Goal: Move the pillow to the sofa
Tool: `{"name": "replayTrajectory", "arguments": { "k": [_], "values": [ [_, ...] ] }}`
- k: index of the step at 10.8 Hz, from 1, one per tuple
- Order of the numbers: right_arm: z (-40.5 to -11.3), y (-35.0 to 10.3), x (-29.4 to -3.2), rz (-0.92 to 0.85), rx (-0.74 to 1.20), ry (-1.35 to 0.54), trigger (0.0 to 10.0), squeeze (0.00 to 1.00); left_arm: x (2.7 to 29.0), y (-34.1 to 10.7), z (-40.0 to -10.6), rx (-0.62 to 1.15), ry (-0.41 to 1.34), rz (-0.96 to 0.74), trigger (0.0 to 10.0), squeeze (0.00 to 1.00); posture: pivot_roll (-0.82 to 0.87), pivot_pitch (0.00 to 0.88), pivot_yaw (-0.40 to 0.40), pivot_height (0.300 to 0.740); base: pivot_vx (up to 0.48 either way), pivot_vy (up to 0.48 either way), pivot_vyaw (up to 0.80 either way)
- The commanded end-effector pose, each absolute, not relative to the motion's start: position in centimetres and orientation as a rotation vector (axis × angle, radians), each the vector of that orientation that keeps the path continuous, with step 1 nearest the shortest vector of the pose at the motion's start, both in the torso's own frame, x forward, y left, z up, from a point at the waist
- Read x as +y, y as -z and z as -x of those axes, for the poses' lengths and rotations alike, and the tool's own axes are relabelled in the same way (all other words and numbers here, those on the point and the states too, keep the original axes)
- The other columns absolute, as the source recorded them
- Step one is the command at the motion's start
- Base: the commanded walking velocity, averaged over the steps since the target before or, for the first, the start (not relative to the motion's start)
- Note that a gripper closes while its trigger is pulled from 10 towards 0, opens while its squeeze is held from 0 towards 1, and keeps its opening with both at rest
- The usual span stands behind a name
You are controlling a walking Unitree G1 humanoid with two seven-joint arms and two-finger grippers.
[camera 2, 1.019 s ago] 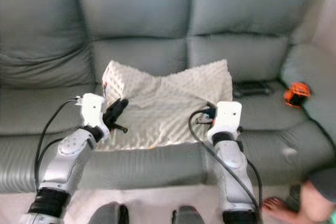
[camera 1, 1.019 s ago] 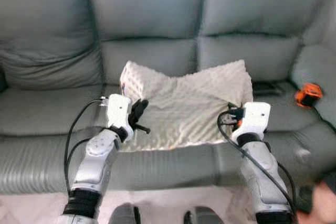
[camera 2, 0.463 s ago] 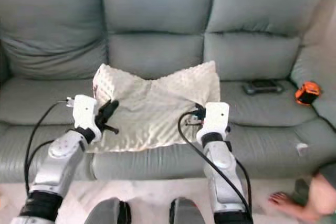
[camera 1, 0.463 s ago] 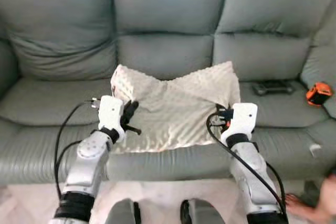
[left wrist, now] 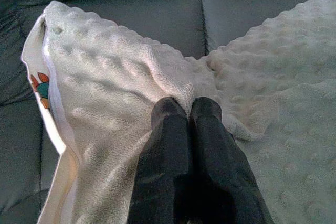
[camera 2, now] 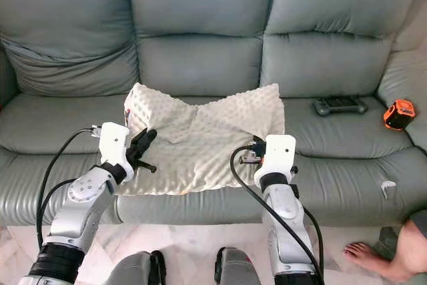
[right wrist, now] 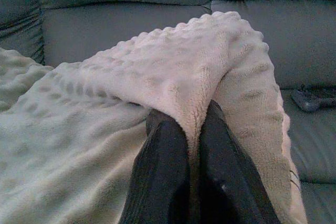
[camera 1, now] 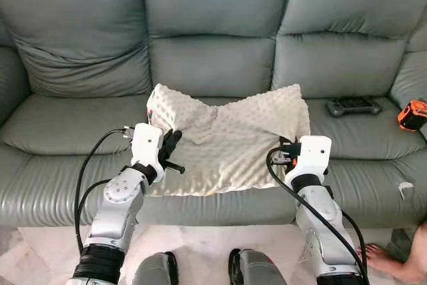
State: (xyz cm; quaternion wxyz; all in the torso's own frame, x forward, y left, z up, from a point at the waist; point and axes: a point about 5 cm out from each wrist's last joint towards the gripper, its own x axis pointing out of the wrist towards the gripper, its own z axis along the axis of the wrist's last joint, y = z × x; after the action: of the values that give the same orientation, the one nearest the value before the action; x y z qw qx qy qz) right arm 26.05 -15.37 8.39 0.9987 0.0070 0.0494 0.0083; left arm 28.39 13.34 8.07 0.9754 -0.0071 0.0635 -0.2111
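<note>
in front of the middle seat of the grey-green leather sofa [camera 1: 80, 118] i hold up the cream dimpled fleece pillow [camera 1: 227, 138], its near edge hanging before the seat front. the left gripper [left wrist: 186, 109] is at the pillow's left side, black fingers pressed together with a fold of fleece at their tips; i cannot tell if they pinch it. the right gripper [right wrist: 191, 120] clamps a ridge of fleece at the pillow's right side. on the right seat, well apart, lie a dark game controller [camera 1: 353, 105] and an orange tape measure [camera 1: 412, 114]. a person's bare foot [camera 2: 365, 256] rests on the floor, near right.
</note>
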Motion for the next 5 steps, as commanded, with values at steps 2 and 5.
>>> {"name": "replayTrajectory", "arguments": {
  "k": [2, 5],
  "values": [
    [-26.19, -8.89, -15.18, -0.018, 0.070, -0.022, 10.0, 0.00, 13.05, -8.69, -28.56, 0.105, 0.448, -0.004, 10.0, 0.00, -0.11, 0.139, -0.007, 0.686, 0.000, 0.000, 0.00],
    [-26.23, -8.84, -15.14, -0.021, 0.068, -0.026, 10.0, 0.00, 12.93, -8.66, -28.44, 0.101, 0.441, -0.010, 10.0, 0.00, -0.11, 0.149, -0.003, 0.646, 0.000, 0.000, 0.00]
  ]
}}
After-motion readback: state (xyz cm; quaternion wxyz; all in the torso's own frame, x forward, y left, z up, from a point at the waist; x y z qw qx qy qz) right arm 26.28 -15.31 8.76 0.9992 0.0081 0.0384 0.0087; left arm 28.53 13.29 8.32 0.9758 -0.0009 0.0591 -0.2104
